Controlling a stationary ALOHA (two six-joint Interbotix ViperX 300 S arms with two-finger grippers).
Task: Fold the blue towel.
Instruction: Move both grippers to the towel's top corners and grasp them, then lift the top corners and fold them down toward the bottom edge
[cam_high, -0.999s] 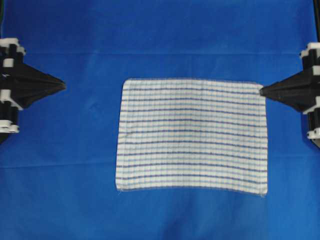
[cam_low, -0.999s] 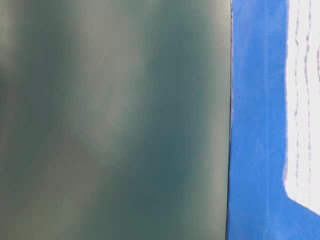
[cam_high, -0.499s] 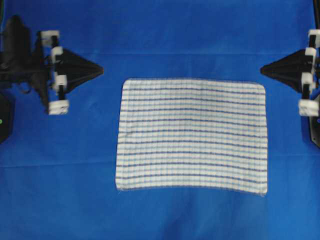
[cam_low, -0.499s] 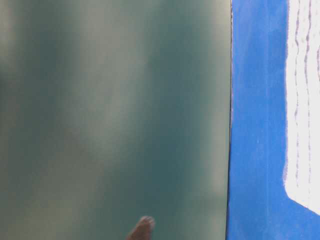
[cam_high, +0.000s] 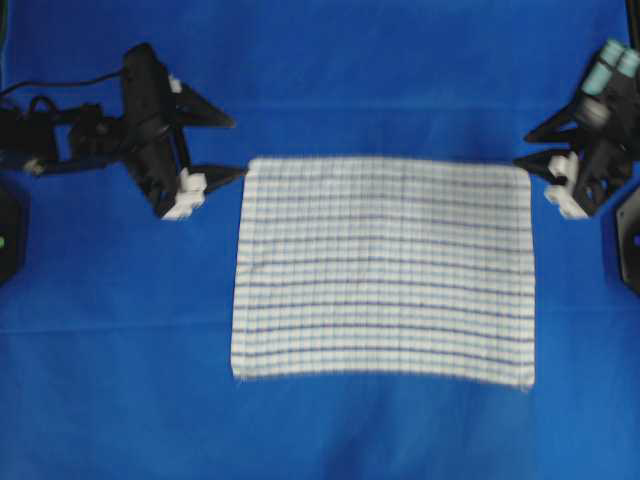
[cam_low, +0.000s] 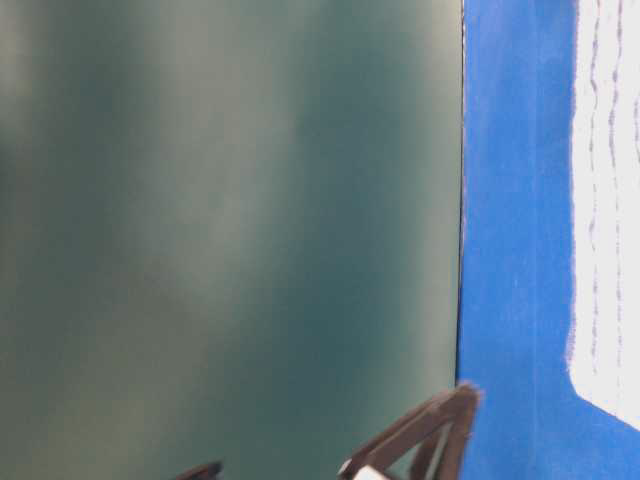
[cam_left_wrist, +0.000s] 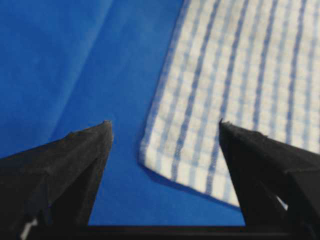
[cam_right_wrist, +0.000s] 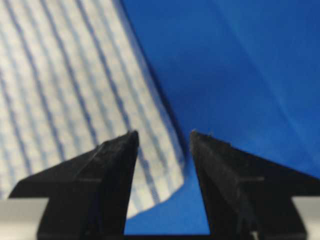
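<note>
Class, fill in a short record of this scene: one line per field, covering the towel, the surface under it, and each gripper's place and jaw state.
Towel: the blue towel, white with dark-blue stripes, spread flat, unfolded
Surface: plain blue table covering
Left gripper: left gripper at the towel's top-left corner, jaws open, nothing held
Right gripper: right gripper at the towel's top-right corner, jaws open, nothing held
Fold: not yet begun
</note>
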